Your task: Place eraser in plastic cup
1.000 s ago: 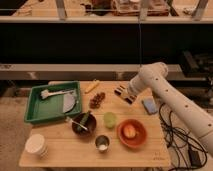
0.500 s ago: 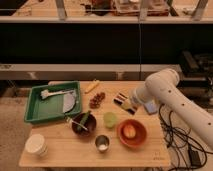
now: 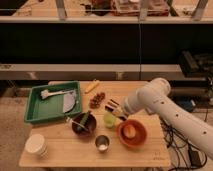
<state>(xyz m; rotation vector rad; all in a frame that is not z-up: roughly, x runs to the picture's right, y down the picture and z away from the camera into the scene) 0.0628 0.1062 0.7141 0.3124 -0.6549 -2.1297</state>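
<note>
The white arm (image 3: 165,102) reaches in from the right, with its gripper (image 3: 120,113) over mid-table; spread or closed, I can't tell, nor whether it has the eraser (image 3: 111,104). The plastic cup (image 3: 109,120) stands just beside it, and nearer me the orange bowl (image 3: 143,135) holds something pale.

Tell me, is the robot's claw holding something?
I cannot tell. The claw is well above the table, right at the eraser and near the plastic cup, but I can't make out the grip itself.

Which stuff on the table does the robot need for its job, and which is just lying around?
Needed: eraser, plastic cup, gripper beside the cup.
Just lying there: green tray, dark bowl, orange bowl, metal cup, white cup.
</note>
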